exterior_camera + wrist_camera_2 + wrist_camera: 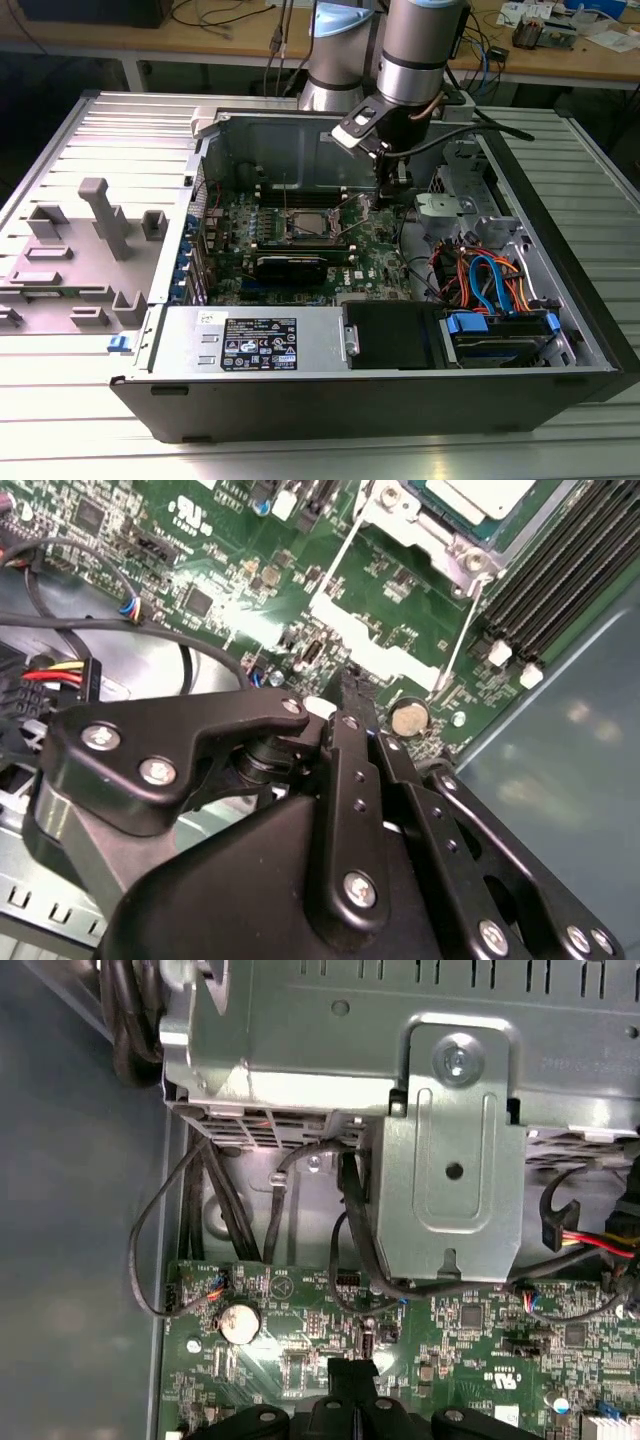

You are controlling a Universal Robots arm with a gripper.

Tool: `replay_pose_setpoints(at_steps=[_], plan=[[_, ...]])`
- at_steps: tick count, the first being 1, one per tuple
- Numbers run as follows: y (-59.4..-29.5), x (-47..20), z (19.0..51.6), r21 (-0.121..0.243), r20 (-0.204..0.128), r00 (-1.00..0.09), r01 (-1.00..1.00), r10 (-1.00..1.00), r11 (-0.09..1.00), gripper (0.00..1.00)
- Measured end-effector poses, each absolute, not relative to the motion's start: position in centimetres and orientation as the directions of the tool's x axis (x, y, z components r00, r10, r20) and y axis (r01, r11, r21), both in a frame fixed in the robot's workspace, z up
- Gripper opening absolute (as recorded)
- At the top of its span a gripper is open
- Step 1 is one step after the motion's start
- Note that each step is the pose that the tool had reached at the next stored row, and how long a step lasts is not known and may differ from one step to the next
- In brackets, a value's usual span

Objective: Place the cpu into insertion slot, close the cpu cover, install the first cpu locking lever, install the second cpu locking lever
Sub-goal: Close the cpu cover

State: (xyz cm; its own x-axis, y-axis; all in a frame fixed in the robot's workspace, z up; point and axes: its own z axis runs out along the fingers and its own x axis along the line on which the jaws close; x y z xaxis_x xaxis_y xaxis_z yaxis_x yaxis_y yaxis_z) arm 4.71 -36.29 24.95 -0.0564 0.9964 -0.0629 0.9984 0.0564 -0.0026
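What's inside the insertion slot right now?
The cpu lies in the insertion slot, with its silver-grey top showing. The chip covers the socket floor beneath it, so the contacts and how fully it is seated can't be seen.

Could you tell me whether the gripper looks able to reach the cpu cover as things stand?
Probably yes. The gripper hangs low over the motherboard close beside the cpu cover, with only low board parts between them; the memory slots run alongside the cover.

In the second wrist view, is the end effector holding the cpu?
No, the cpu lies in the insertion slot, apart from the end effector.
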Motion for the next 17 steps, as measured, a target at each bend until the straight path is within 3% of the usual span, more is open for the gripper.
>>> replay_pose_setpoints(at_steps=[17], plan=[[-36.28,4.15,24.31,-0.019,-0.055,-0.057,0.998,0.997,0.056,0.11]])
